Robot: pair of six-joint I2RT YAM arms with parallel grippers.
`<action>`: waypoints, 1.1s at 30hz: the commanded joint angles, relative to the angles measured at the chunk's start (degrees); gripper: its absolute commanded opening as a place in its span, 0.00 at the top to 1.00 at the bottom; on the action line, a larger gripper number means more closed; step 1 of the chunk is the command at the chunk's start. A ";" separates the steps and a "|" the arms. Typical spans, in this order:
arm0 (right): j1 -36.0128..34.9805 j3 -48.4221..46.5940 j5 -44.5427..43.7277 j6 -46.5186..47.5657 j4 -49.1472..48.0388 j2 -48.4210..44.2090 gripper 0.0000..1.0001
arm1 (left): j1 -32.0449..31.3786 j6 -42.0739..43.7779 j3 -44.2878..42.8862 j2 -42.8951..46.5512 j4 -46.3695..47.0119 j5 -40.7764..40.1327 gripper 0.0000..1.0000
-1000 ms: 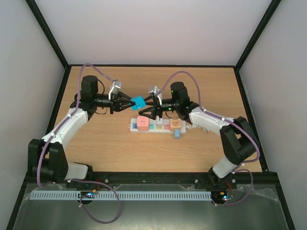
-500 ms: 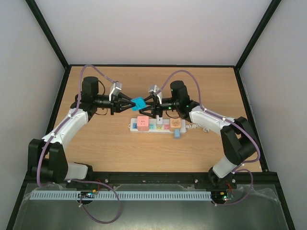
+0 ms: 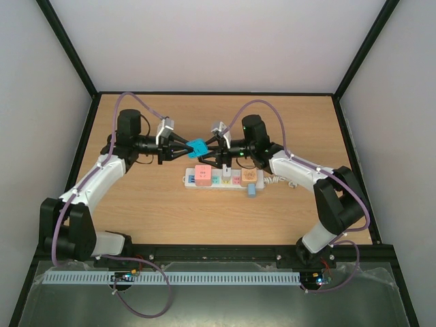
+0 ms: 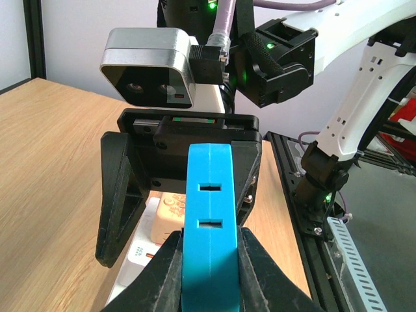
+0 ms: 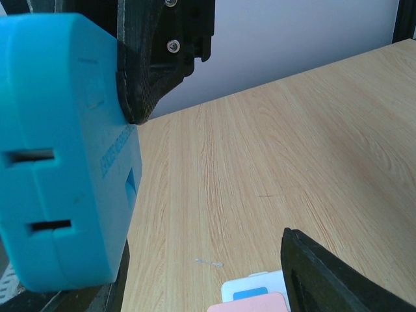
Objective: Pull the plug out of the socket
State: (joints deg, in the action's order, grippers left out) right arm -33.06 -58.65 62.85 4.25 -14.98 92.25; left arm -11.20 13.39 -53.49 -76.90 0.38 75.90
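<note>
Left gripper edged right with plug; fingers pinch smooth blue plastic block, two slots. Right gripper spread wide. Socket white, oblong.

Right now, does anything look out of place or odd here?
Only the blue plug: it is out of the socket, clamped in the left gripper in mid-air, facing the open right gripper. Nothing looks spilled or damaged.

In the top view we find the plug between our grippers: left gripper at its 9 o'clock, right gripper at its 3 o'clock. The socket lies on the table at the plug's 5 o'clock.
</note>
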 commanded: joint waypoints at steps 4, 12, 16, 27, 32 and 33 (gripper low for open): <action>-0.02 -1.21 2.18 -0.56 -1.54 -3.22 0.38 | -0.38 2.45 0.56 -0.12 -2.18 -1.36 0.97; -0.05 -0.63 1.35 -2.55 -3.42 -3.48 0.38 | -0.49 2.45 0.76 -0.71 -2.10 -2.19 0.97; -0.05 -0.48 0.35 -3.67 -4.66 -3.23 0.38 | -0.55 2.39 0.71 -0.84 -1.95 -1.93 0.97; 0.42 -0.80 -3.11 -3.30 -4.09 -3.21 0.42 | -0.84 6.26 0.68 -0.19 -5.29 0.08 0.97; 1.30 -0.38 -3.23 -5.71 -6.68 -3.18 0.44 | -1.29 9.77 0.52 -0.08 -8.18 1.13 0.97; 1.40 -0.25 -3.23 -6.22 -6.98 -3.10 0.44 | -1.59 10.64 0.36 -0.02 -8.99 0.97 0.97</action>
State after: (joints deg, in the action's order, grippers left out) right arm -32.97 -58.65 61.45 0.47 -17.17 90.72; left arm -11.73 19.46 -53.21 -77.45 -4.49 73.06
